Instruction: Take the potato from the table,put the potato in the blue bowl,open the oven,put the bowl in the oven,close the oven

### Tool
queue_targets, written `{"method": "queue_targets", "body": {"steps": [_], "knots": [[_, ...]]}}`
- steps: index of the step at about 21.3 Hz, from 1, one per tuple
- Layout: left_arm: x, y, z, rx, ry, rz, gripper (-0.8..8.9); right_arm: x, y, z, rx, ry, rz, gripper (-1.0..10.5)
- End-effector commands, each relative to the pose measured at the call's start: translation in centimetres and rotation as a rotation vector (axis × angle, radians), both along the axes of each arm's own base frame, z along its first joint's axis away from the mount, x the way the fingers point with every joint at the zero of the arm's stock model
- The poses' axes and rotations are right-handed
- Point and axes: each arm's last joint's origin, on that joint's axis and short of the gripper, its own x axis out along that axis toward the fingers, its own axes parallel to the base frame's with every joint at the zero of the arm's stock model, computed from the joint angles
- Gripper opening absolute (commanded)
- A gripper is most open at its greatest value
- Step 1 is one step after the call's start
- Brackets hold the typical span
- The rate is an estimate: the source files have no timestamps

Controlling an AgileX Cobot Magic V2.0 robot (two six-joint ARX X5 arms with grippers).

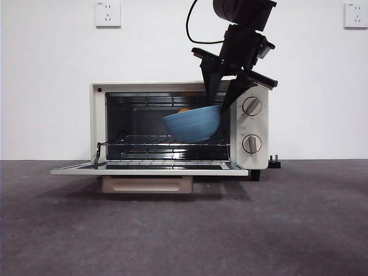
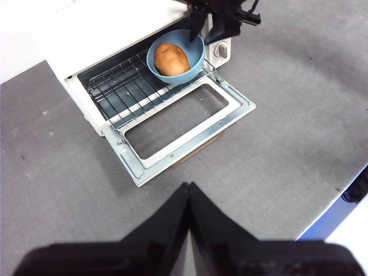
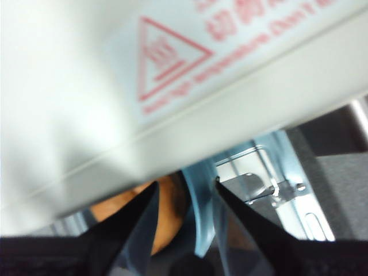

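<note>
A: Right gripper (image 1: 221, 103) part open around the rim of the blue bowl (image 1: 192, 123), one jaw inside the rim, one outside, as the right wrist view shows. Reaching down from above at the right end of the oven (image 1: 178, 126) opening, close under its top edge.

B: And the bowl itself?

A: Tilted, resting on the wire rack (image 2: 129, 86), half inside the mouth of the oven. Potato (image 2: 171, 59) lying in it, only an orange sliver showing over the rim from the front.

B: Left gripper (image 2: 188, 198)?

A: Jaws pressed together, holding nothing, waiting well back over the table (image 2: 276, 149) in front of the door (image 2: 181, 123).

B: Door down flat, then. Step in hand?

A: Fourth one, by the look of it: bowl going into the oven. Potato and door already dealt with.

B: Next move?

A: Probably gripping the rim, levelling the bowl, easing it deeper, setting it flat on the rack before letting go. Little room under the oven's top edge, so a low, careful pull-out. Then lifting the door shut.

B: Risk?

A: A tilted bowl tipping the potato out, or a bowl left too near the front fouling the door.
</note>
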Motion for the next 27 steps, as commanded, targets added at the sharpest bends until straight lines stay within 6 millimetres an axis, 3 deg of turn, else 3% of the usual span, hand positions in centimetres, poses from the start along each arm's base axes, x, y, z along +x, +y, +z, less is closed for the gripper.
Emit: {"method": "queue_targets", "body": {"steps": [1,18,23,27], "knots": [[-0.1,0.1,0.0,0.002,-0.008,-0.008,-0.05,-0.3,0.0,1.2,0.023,-0.029,0.022,1.6],[0.0,0.0,0.0,0.004,-0.010,0.013,-0.05,-3.0,-0.8,5.5,-0.063,-0.103,0.176,1.6],[0.3,-0.2,0.0,0.021,-0.013,0.032,-0.06,-5.4,-2.1,8.2,-0.195,-0.169,0.297,1.6],[1.0,-0.8,-0.2,0.054,-0.012,0.064,-0.06,-8.7,-3.9,11.3,-0.374,-0.241,0.396,1.5]]}}
